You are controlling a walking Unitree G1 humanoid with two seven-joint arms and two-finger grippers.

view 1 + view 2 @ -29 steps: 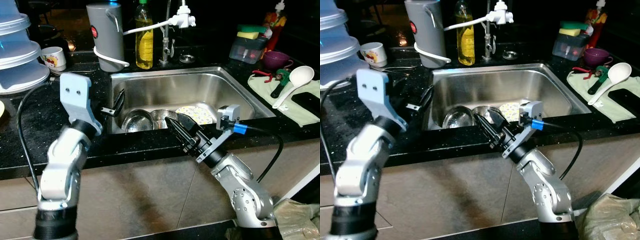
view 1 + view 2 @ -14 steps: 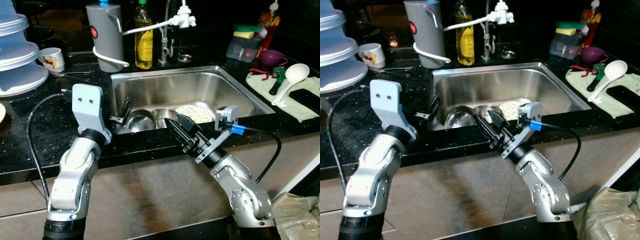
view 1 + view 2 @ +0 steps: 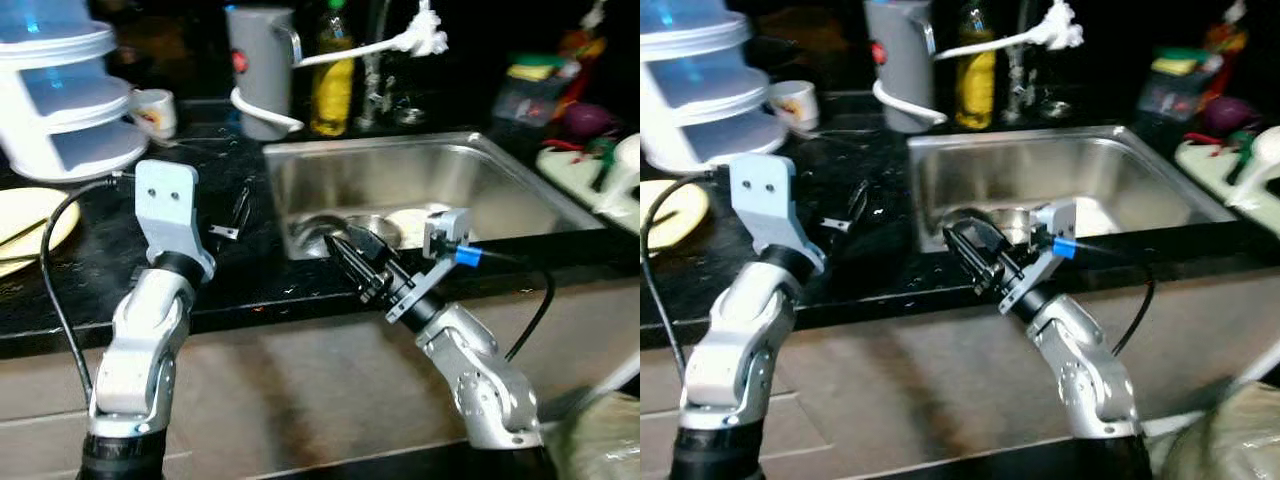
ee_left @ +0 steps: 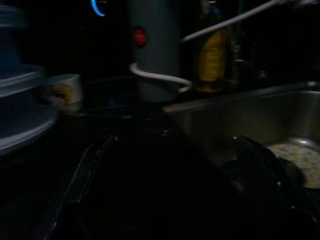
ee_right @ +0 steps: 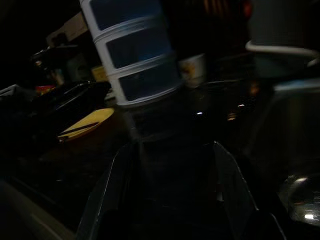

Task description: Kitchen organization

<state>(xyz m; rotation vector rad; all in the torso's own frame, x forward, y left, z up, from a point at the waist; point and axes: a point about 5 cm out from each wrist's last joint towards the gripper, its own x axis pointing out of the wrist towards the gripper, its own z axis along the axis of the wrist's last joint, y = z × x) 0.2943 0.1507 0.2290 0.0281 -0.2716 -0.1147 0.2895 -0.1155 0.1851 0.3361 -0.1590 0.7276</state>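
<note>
Both arms were up at the black counter (image 3: 250, 290) in front of the steel sink (image 3: 420, 175). Left gripper (image 3: 236, 212) hung over the counter just left of the sink rim, fingers (image 4: 80, 175) spread apart in the wrist view, nothing between them. Right gripper (image 3: 350, 258) sat at the sink's front edge, pointing left across the counter; its fingers (image 5: 107, 190) also stood apart and empty. Dishes in the sink: a steel bowl (image 3: 325, 228) and a patterned plate (image 3: 412, 222) near the front wall, partly hidden behind the right gripper. Behind the sink: grey jug (image 3: 262, 70), yellow soap bottle (image 3: 334, 75), tap (image 3: 375, 60) with a white spout (image 3: 375, 48). Left side of counter: stacked white containers (image 3: 70, 95), a small cup (image 3: 153, 112), and a yellow plate (image 3: 35, 222) with a dark utensil across it. Right side was blurred; a sponge box (image 3: 530, 85) and a white ladle (image 3: 625, 165) could just be made out.
</note>
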